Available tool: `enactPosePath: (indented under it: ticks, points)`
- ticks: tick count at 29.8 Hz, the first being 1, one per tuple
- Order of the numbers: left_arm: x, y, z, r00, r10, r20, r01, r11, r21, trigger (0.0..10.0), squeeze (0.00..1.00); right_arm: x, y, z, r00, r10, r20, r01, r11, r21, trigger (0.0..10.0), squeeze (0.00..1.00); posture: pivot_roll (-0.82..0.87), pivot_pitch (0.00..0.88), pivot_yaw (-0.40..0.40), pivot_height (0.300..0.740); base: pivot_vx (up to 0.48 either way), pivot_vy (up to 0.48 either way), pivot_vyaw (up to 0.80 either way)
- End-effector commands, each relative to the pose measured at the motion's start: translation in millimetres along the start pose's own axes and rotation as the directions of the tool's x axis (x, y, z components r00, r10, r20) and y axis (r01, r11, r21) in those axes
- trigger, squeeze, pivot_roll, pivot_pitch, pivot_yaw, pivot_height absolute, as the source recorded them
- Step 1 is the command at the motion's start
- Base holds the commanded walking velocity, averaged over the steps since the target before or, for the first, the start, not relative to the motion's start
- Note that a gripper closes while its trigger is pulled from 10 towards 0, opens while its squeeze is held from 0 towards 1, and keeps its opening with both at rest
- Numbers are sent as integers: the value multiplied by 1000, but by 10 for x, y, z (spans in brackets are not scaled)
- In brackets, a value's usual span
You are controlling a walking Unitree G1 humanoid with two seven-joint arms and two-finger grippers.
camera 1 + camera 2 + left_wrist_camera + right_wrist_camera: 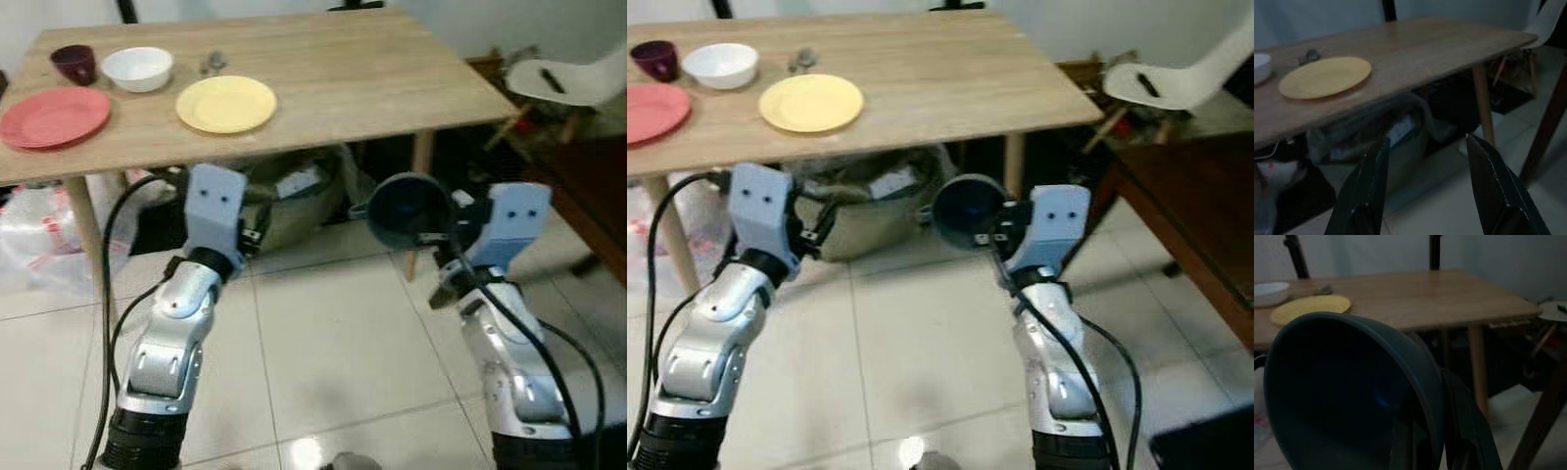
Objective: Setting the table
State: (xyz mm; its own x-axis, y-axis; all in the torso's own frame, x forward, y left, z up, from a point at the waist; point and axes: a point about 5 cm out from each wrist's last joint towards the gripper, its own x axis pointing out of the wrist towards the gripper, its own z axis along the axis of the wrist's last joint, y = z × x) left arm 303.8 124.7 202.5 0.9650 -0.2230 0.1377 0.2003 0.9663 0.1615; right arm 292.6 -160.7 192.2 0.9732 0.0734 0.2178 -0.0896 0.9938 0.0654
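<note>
A dark blue mug [409, 211] hangs tilted below the front edge of the wooden table [372, 69]. My right gripper [1427, 431] is shut on its rim, with one finger inside and one outside. On the table stand a yellow plate [226, 103], a red plate [54, 117], a white bowl [137, 69] and a dark purple cup [74, 64]. A small metal spoon [213, 64] lies behind the yellow plate. My left gripper [1426, 143] is open and holds nothing, lower than the tabletop and in front of the yellow plate.
Bags [294, 196] are piled under the table, and a clear plastic bag [39, 235] lies at the left leg. A white chair [573, 78] and a dark wooden piece of furniture [1205, 215] stand at the right. The table's right half is bare wood.
</note>
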Motion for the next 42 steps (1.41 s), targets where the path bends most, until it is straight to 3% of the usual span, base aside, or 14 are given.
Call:
enactPosePath:
  ticks: [1, 25, 42]
  points:
    - [-21, 25, -40, 1000, 8, -14, -8, 1000, -8, 10000, 0, -4, 46, 17, 1000, 15, 11, -15, 1000, 3, 10000, 0, -158, 31, 35, 740, -364, 0, 0]
    - [-19, -3, -50, 1000, 0, -17, 0, 1000, -10, 10000, 0, -21, 39, 4, 1000, 17, 4, -17, 1000, -3, 10000, 0, -165, 31, 37, 740, -351, 0, 0]
    - [-2, -29, -76, 999, -6, -47, 4, 999, -54, 10000, 0, -35, 27, 4, 1000, 9, 4, -9, 1000, -4, 10000, 0, -173, 36, 39, 740, 0, 0, 0]
